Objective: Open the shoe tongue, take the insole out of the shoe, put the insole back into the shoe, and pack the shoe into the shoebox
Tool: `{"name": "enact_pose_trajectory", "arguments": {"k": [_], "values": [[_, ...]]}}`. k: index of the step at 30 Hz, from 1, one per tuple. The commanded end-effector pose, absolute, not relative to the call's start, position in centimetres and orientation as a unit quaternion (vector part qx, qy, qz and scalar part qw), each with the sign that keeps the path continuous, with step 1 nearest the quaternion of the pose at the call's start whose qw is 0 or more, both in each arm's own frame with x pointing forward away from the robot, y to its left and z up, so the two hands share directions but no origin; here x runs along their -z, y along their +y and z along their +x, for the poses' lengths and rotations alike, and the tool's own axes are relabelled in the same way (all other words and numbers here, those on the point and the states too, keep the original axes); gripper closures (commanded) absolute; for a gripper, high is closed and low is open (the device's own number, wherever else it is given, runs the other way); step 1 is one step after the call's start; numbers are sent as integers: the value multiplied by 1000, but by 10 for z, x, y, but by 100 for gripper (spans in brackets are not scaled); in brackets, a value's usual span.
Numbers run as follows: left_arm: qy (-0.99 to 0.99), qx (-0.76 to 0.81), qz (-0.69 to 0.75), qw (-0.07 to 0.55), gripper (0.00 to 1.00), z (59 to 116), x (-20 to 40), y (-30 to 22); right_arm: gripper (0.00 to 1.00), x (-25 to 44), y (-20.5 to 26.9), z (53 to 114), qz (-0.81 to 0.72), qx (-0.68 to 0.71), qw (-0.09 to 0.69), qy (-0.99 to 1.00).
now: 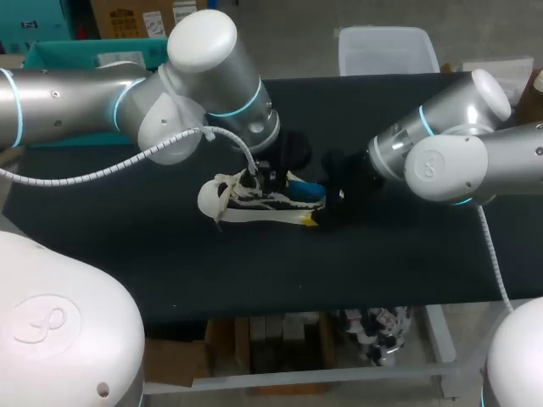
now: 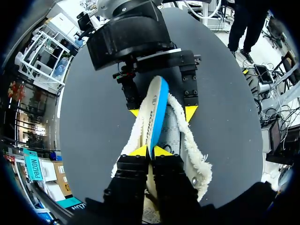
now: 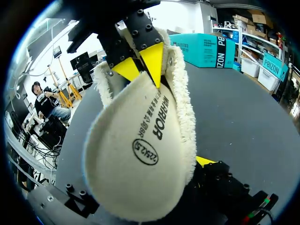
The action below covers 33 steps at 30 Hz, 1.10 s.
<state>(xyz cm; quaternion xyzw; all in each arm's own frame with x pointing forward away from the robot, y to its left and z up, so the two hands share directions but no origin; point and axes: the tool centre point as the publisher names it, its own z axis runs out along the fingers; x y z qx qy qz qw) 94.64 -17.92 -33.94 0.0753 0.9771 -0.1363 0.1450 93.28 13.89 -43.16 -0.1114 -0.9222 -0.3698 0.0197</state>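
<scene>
The step in hand looks like taking the insole out, though these views would equally fit sliding it back in. Nearest in the left wrist view, the left claw (image 2: 151,151) is pressed together on the near end of the cream, blue-edged foam insole (image 2: 154,105). The insole stands on edge, partly out of the fleece-lined white and black shoe (image 2: 174,133). Just ahead, the right claw (image 2: 162,112) is spread wide around the heel with a yellow tip against the fleece collar on each side, so it appears to clamp the shoe steady.

The next move, as I judge it, calls for drawing the insole up past the collar while the heel hold keeps the shoe from following.

In the head view the shoe lies at the frame's centre on the black-clothed desk (image 1: 119,254), well apart from the near edge along the lower frame. Dark cloth stretches away to the lower left and lower right. Farthest off, a translucent plastic box (image 1: 382,51) sits at the far edge, upper right of centre.
</scene>
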Motion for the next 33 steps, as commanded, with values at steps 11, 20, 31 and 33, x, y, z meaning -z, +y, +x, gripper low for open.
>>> {"name": "enact_pose_trajectory", "arguments": {"k": [11,20,31,33], "values": [[968,209,97,97,100,937,304,-166,100,439,140,931,-110,371,21,-922],[952,271,116,82,100,925,273,-160,100,439,140,931,-110,371,21,-922],[932,331,134,63,100,910,244,-167,0,430,135,931,-107,368,20,-923],[928,342,137,57,100,908,239,-168,0,427,133,931,-107,367,20,-924]]}}
